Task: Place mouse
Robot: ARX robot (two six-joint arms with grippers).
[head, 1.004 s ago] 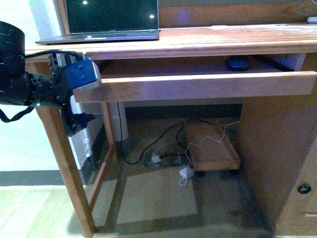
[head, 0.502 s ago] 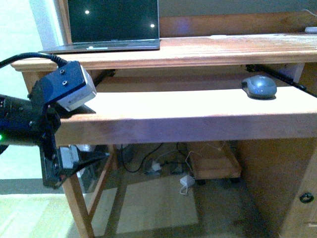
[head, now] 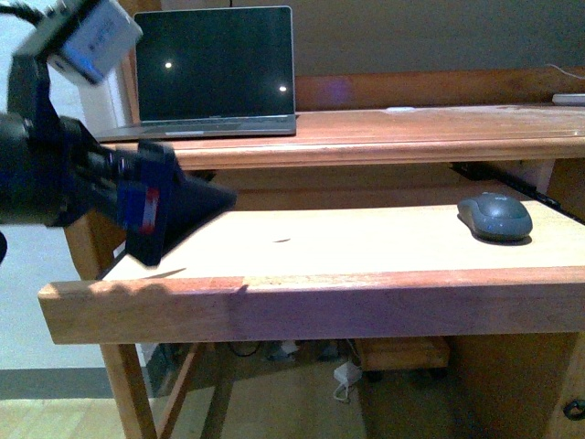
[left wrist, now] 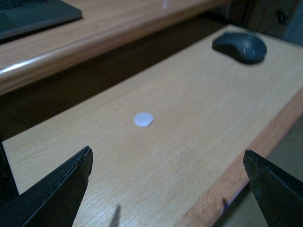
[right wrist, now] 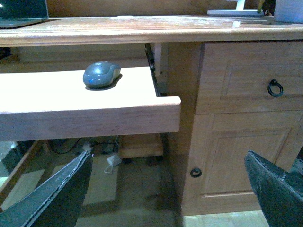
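- The mouse [head: 494, 217] is lying on the pull-out shelf [head: 320, 251], near its right end, touched by neither gripper.
- The left gripper [left wrist: 166, 152] is hovering over the shelf's left part, jaws spread wide and holding nothing.
- The right gripper [right wrist: 168, 153] is hanging in front of the desk, jaws wide apart and empty.
- A laptop [head: 219, 69] is sitting open on the desktop [head: 411, 123] above.

Grey mouse [head: 494, 217] flat on pull-out shelf [head: 311, 274]

You see your left gripper [head: 187, 218] smeared by motion blur, the shelf [head: 366, 242] past its fingers glaring washed-out, everything beneath it dim.
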